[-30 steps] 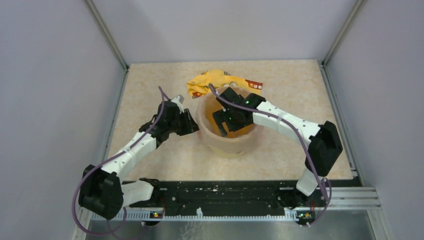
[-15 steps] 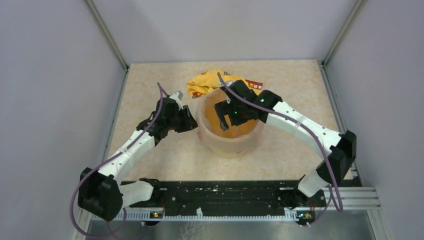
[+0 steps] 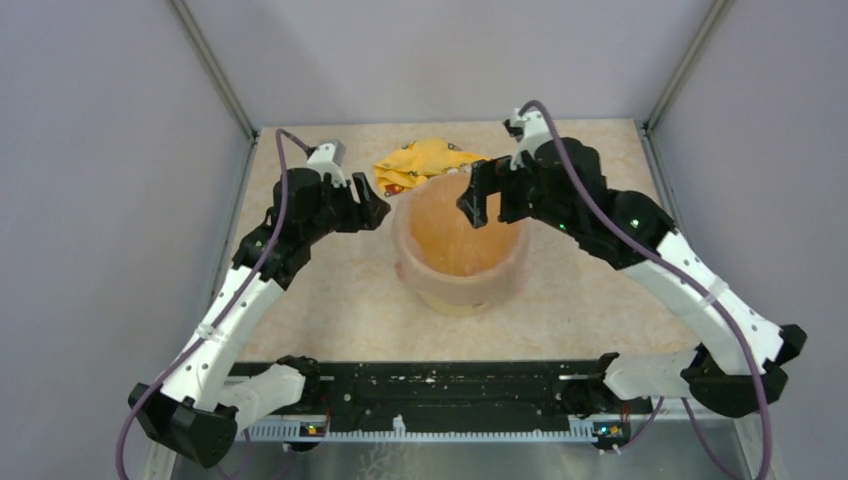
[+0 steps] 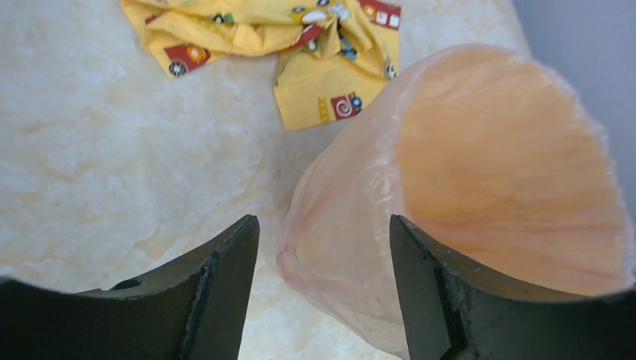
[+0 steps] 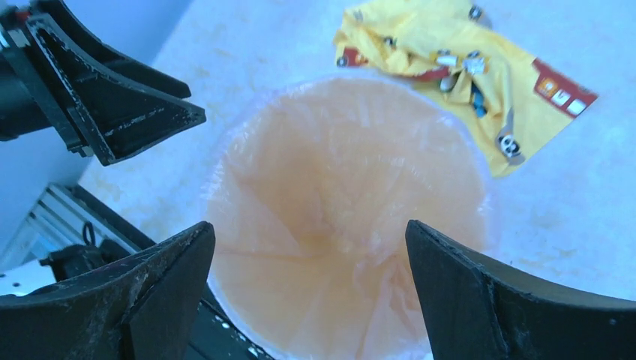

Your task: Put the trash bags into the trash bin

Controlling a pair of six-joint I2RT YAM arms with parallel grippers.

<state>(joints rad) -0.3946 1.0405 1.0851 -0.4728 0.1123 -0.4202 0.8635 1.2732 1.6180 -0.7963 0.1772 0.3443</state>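
A small round pale yellow bin (image 3: 465,303) stands upright at the centre of the top view on the beige marbled surface (image 3: 330,310). It holds the thin translucent pale pink plastic bag (image 3: 460,235), which lines its orange-looking inside, with the bag's mouth spread over the rim and draped down the outer wall. Just beyond the bin, toward the upper middle of the frame, a crumpled yellow printed cloth (image 3: 420,160) lies on the surface. The left end effector (image 3: 372,207) hangs just left of the bin's rim, its fingers apart and holding nothing. The right end effector (image 3: 480,195) hovers over the bin's upper right rim, its fingers wide apart and also empty.
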